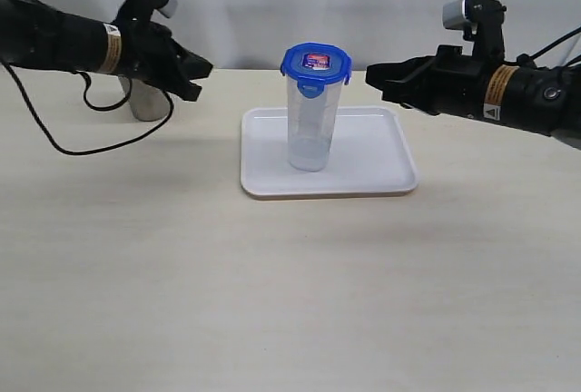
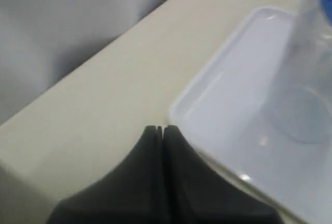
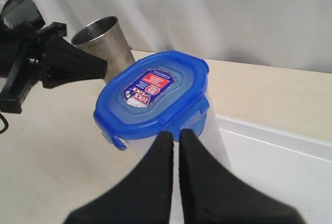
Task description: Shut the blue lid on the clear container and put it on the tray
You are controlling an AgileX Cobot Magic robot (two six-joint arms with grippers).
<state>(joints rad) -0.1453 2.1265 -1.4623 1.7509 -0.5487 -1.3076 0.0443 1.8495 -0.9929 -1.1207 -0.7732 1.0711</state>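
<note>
Our left pincer (image 2: 161, 129) has its two dark fingers pressed flat together and grips nothing. It hangs in the air to the left of the tray (image 1: 381, 161), its tips aimed toward the middle of the scene. Our right pincer (image 3: 175, 133) is likewise drawn together, with only a hairline between the fingers, and it too is empty. It points in from the right at about the height of the blue lid (image 1: 315, 62) and does not touch it.

We see the clear container (image 1: 311, 129) standing upright on the tray, a little left of the tray's centre and apart from its rim. The lid sits on top of the container, red-and-white label upward, and the flap on the near side is folded down against the wall. We cannot tell whether every flap is snapped.

The tray lies flat on a pale beige table (image 1: 272, 301) with a matt, lightly grained surface. A steel cup (image 1: 147, 102) stands near the table's far edge, partly hidden behind our left arm. A black cable (image 1: 82, 138) loops from that arm across the tabletop. Behind the table hangs a plain white curtain (image 1: 300, 2) with soft vertical folds, closing off the rest of the room.
</note>
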